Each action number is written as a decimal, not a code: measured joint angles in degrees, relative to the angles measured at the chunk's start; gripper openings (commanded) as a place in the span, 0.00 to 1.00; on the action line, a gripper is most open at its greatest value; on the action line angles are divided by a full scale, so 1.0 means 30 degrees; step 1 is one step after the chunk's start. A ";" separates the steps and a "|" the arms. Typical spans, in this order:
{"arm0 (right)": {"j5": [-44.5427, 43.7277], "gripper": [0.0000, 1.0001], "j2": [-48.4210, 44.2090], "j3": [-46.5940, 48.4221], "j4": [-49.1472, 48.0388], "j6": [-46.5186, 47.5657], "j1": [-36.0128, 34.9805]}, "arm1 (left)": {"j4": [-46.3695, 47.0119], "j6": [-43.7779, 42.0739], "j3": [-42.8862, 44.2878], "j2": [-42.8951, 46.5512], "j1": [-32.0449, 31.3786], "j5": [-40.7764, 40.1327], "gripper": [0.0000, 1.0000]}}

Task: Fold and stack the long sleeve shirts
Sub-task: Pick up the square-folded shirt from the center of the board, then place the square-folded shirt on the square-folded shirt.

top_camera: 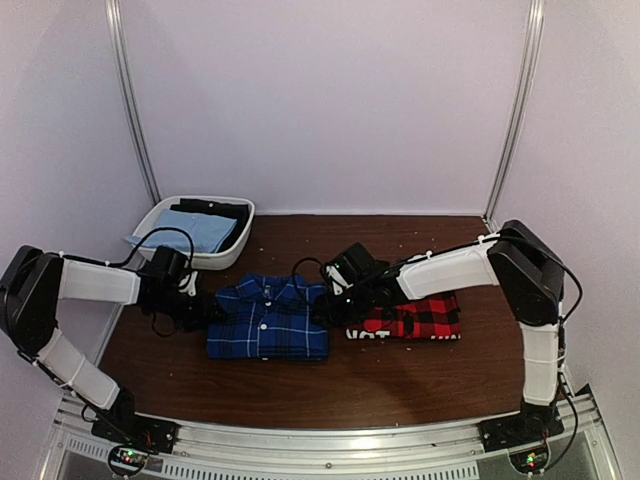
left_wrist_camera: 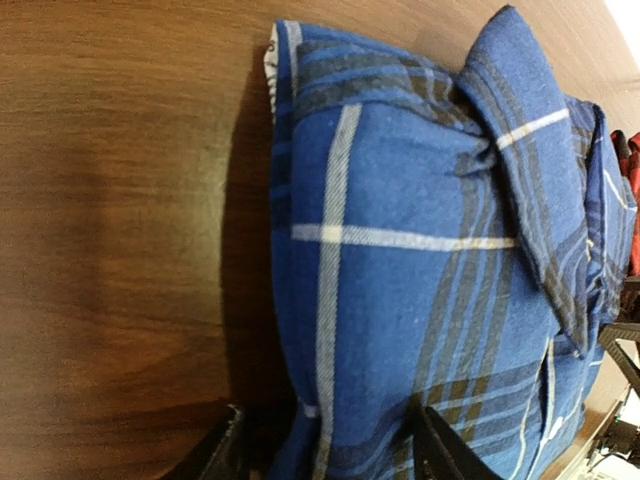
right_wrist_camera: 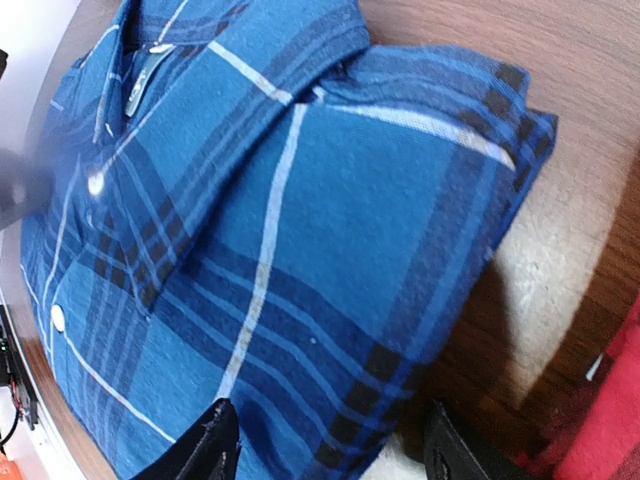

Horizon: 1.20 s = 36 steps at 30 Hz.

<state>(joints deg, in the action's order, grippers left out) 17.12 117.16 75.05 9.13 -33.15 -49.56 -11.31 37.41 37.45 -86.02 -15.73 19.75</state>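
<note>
The dark blue plaid shirt (top_camera: 268, 318) lies folded, collar up, in the middle of the table. The red-and-black check shirt (top_camera: 415, 318) lies folded just to its right. My left gripper (top_camera: 205, 310) is at the blue shirt's left edge. In the left wrist view the left gripper (left_wrist_camera: 330, 445) is open and straddles that folded edge (left_wrist_camera: 400, 280): one finger over the cloth, the other beside it above the wood. My right gripper (top_camera: 325, 305) is at the blue shirt's right edge. The right gripper (right_wrist_camera: 330, 440) is open around that edge (right_wrist_camera: 300, 200), with a gap on the table side.
A white basin (top_camera: 235, 250) stands at the back left with a light blue cloth (top_camera: 195, 228) and a black garment (top_camera: 215, 207) in it. Brown tabletop (top_camera: 400, 380) runs in front of both shirts. White walls and metal posts close in the back and sides.
</note>
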 measured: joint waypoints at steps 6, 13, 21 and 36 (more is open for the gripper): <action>0.0364 0.51 0.0474 0.0291 -0.0692 -0.0248 -0.0044 | 0.0641 0.0131 -0.0233 -0.0255 -0.0051 0.0495 0.28; 0.0306 0.09 0.1290 0.1464 -0.0364 -0.0393 -0.0066 | 0.0299 0.0685 -0.0102 -0.0313 -0.0539 0.0976 0.00; -0.0219 0.00 0.1326 0.2841 0.0867 0.0051 -0.0066 | -0.1290 0.0714 0.1348 0.0197 -0.0969 0.1137 0.00; -0.2521 0.00 -0.1588 0.4277 0.4444 0.1821 0.0291 | -0.2892 0.1282 0.6207 0.0838 -0.3213 0.1479 0.00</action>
<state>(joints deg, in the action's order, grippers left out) 9.56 112.40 87.88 22.46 -27.68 -48.69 -19.99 41.25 56.07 -83.50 -25.36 24.18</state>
